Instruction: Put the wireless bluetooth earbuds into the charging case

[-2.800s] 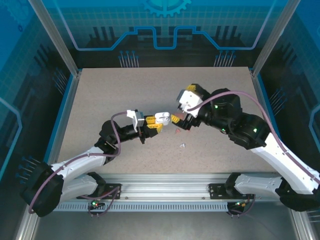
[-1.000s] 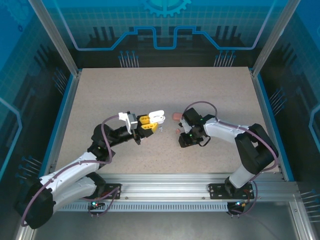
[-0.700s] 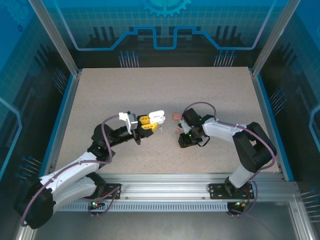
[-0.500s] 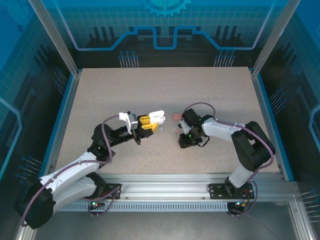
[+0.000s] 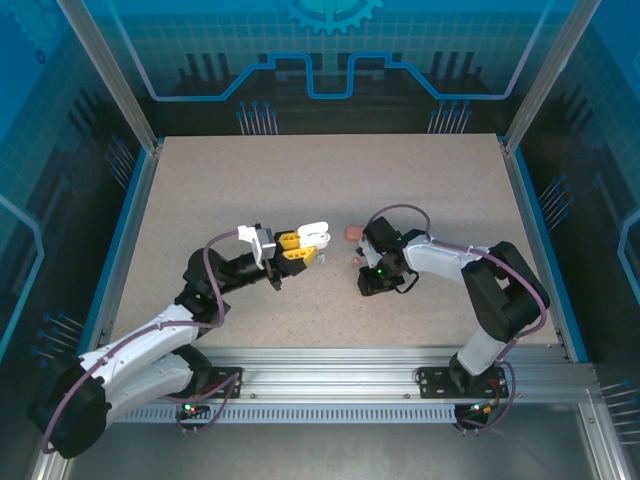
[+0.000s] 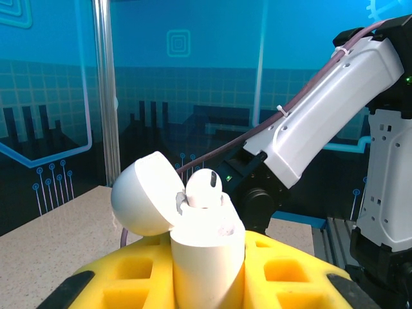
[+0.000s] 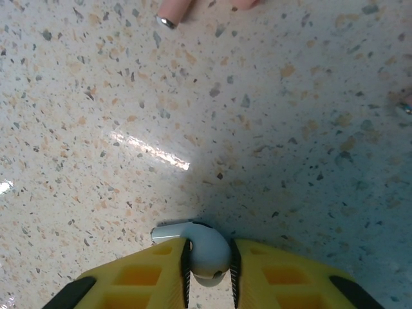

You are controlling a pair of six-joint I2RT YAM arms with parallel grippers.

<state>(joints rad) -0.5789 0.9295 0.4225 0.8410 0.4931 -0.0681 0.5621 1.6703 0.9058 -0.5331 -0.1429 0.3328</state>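
Note:
My left gripper (image 6: pixel 207 273) is shut on the body of a white charging case (image 6: pixel 207 239), held upright above the table. Its lid (image 6: pixel 145 203) hangs open to the left, and one white earbud (image 6: pixel 204 188) sits in a slot. In the top view the case (image 5: pixel 314 235) is at mid-table with the left gripper (image 5: pixel 296 247) to the left of it. My right gripper (image 7: pixel 209 257) points down at the table, its yellow fingers (image 7: pixel 154 277) pressed on either side of a white earbud (image 7: pixel 207 250) lying there, stem to the left. The right gripper (image 5: pixel 370 286) is low, right of the case.
A salmon-pink case (image 5: pixel 354 232) lies just beyond the right wrist, with a pink earbud (image 5: pixel 355 261) on the table beside it. Pink earbud stems show at the top (image 7: pixel 172 13) and right edge (image 7: pixel 405 106) of the right wrist view. The speckled table (image 5: pixel 250 180) has blue walls around it.
The right arm came down from beside the held case to the table, and its jaws have closed on the white earbud. The left gripper has kept the case nearly still.

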